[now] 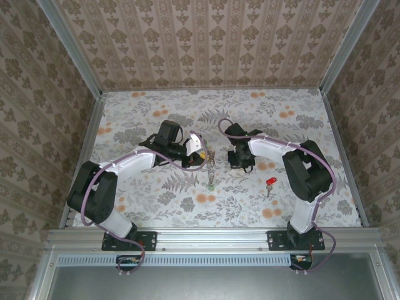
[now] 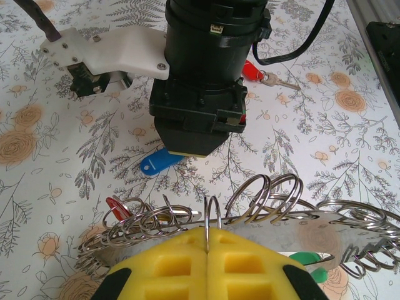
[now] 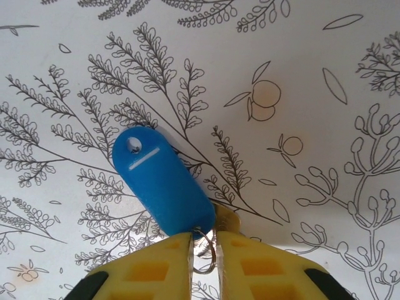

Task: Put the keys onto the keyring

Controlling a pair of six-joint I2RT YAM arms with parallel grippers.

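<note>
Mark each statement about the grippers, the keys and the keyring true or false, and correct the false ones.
1. The left gripper is shut on the keyring. True.
2. The keyring is one plain ring. False: it is a chain of many wire rings.
3. A red key lies on the table, apart from the keyring. True.
4. The blue key lies at the left arm's base. False: it is at the fingertips of the right gripper.
5. The right gripper is wide open. False: its fingers stand close together, with the blue key's small ring between them.
</note>
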